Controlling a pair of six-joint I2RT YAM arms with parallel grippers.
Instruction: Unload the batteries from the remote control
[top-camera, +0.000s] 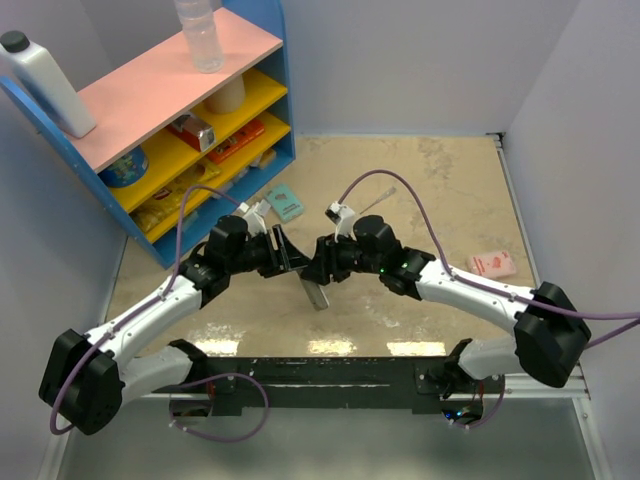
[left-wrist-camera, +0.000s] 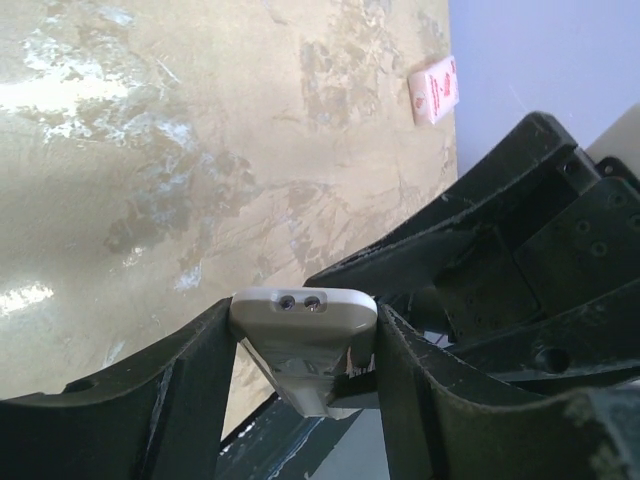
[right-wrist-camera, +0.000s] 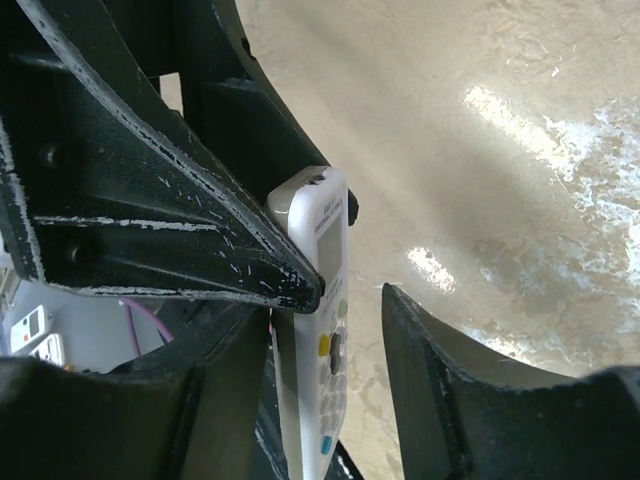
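Right, both arms meet mid-surface, wrists nose to nose. The remote (top-camera: 317, 291) is held between them, near the middle of the surface (top-camera: 440, 190), and hangs tilted with its free end pointing toward the arm bases.

The left gripper (left-wrist-camera: 305, 318) is pinching the remote across its width at the emitter end. Both fingers touch its sides, and the end cap with two small lenses faces the left wrist camera.

The right gripper (right-wrist-camera: 328, 318) is spread around the remote's body. One finger is at or touching its edge; I can't tell which. The other finger (right-wrist-camera: 470, 390) stands apart, with a visible gap to the button face. That face shows a yellow and a blue button and is turned toward this finger.

The remote looks clear of the surface. A pink packet (top-camera: 492, 264) lies well off to the right, and a teal box (top-camera: 286, 203) sits near the shelf (top-camera: 170, 70).
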